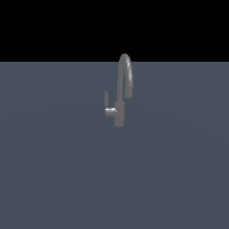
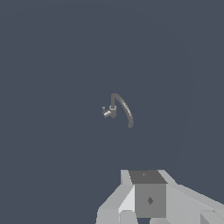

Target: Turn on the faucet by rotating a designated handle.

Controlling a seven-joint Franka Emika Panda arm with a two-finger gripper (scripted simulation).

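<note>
Arm absent from the exterior view. Wrist view shows only part of the grey gripper (image 2: 151,199) body, holding nothing; fingers out of frame, their spread cannot be judged.

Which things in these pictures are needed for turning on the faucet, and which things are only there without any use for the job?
Needed for the job:
- the faucet
- the handle, the thin lever beside the post on the exterior view's left
- the gripper, seen only partly in the wrist view, far from the faucet

Only there:
- the flat grey surface under the faucet; no other loose things show
</note>
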